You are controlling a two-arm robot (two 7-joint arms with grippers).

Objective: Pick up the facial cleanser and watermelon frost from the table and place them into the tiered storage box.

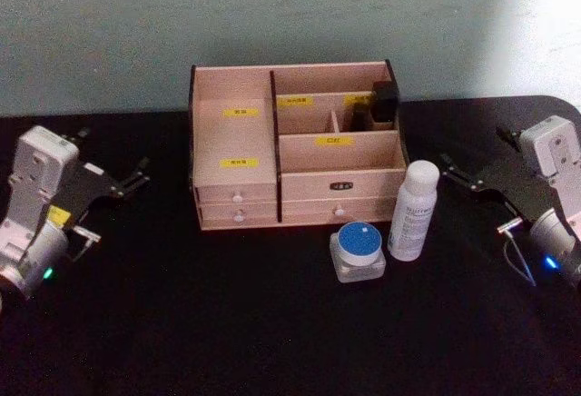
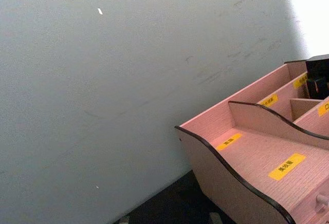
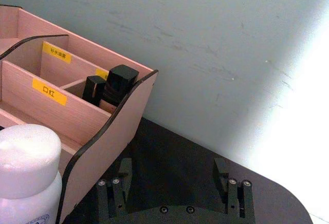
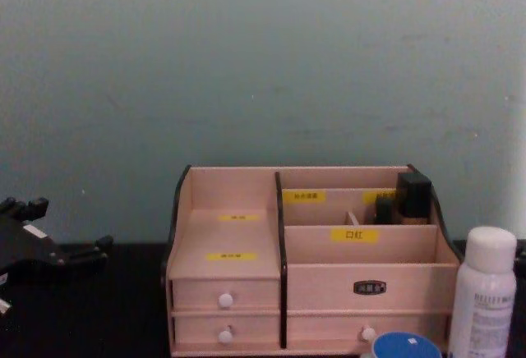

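Two tools, both empty. The left tool (image 1: pixel 113 153) is spread open at the left side of the black table (image 1: pixel 182 323), and the right tool (image 1: pixel 474 148) is spread open at the right, both well apart from the things. One light pinkish wooden tiered storage box (image 1: pixel 236 137) sits back middle, with five yellow labels (image 1: pixel 239 162) and three white knobs (image 1: pixel 238 199) seen. Two black blocks (image 3: pixel 121 82) stand in its back right compartment. By its front right corner stands one upright white cylindrical bottle with a white cap (image 1: pixel 413 210). One squat clear jar with a blue lid (image 1: pixel 358 251) sits just beside the bottle, on its left.
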